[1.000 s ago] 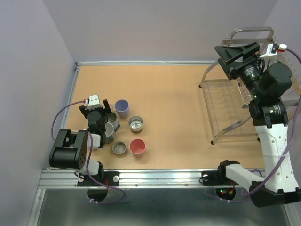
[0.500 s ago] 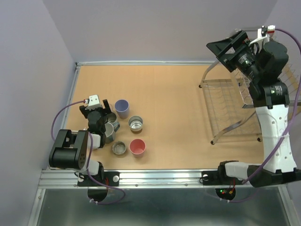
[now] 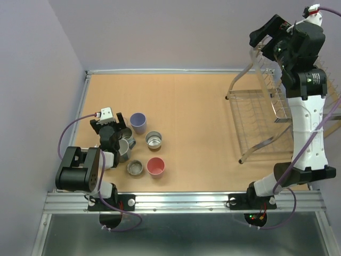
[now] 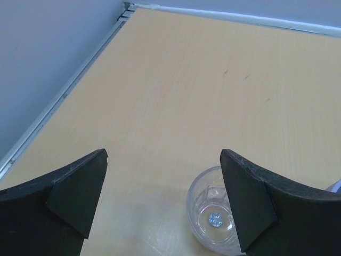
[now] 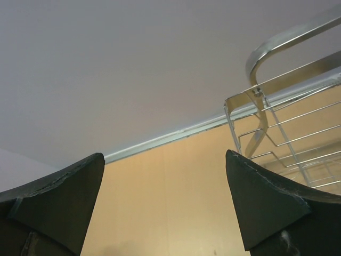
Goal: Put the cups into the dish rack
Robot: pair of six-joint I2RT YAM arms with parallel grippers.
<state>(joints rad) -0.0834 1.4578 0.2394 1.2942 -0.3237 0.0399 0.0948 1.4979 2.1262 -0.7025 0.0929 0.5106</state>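
Note:
Several cups stand at the table's left: a lavender cup (image 3: 138, 122), a shiny metal cup (image 3: 153, 140), a pink cup (image 3: 155, 166), a second metal cup (image 3: 135, 168) and a grey cup (image 3: 124, 150) partly under the left arm. My left gripper (image 3: 107, 121) is low beside them, open and empty (image 4: 163, 157). A clear-looking cup (image 4: 212, 217) sits just inside its right finger (image 4: 250, 208). The chrome wire dish rack (image 3: 259, 120) stands at the right with nothing in it. My right gripper (image 3: 266, 32) is raised high above the rack's far end, open and empty (image 5: 164, 156), and a corner of the rack (image 5: 277, 101) shows on its right.
A raised rail (image 3: 160, 70) borders the table's far edge and another (image 3: 82, 122) its left side, close to the left gripper. The right arm's white links (image 3: 306, 128) stand over the rack's right side.
The right arm has turned and swung its gripper back over the rack's far end. The left arm and the cups have not moved.

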